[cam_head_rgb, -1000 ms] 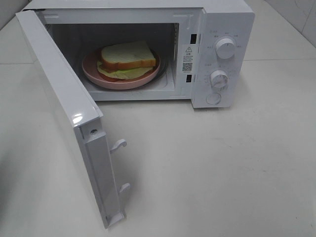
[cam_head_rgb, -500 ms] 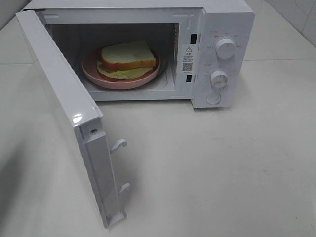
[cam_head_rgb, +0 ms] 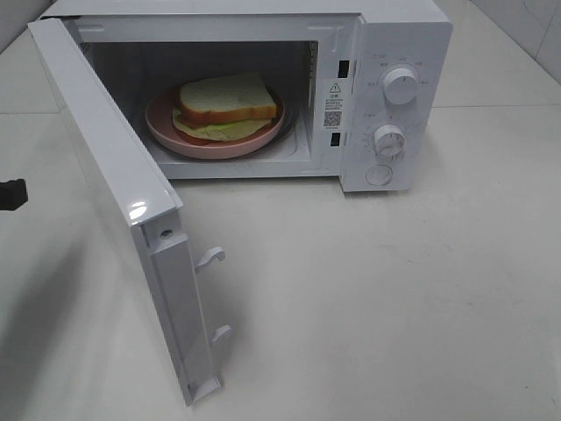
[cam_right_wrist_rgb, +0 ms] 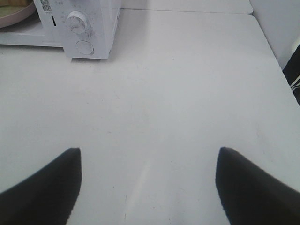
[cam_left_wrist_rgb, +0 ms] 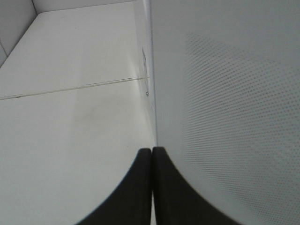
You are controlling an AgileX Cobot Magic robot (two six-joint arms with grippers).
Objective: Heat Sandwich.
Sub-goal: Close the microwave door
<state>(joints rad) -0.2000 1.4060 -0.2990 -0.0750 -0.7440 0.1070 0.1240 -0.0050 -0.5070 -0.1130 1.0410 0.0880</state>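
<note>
Only the wrist views show us the jaws: the left gripper [cam_left_wrist_rgb: 152,151] closed tight, empty, beside the outer face of the door [cam_left_wrist_rgb: 225,93]; the right gripper [cam_right_wrist_rgb: 149,151] spread wide, empty, over the table [cam_right_wrist_rgb: 187,70]. The sandwich [cam_head_rgb: 226,103], pale bread over green and red layers, lies on the plate [cam_head_rgb: 162,130] inside the microwave [cam_head_rgb: 399,35]. The left gripper's dark tip has newly entered the high view.
</note>
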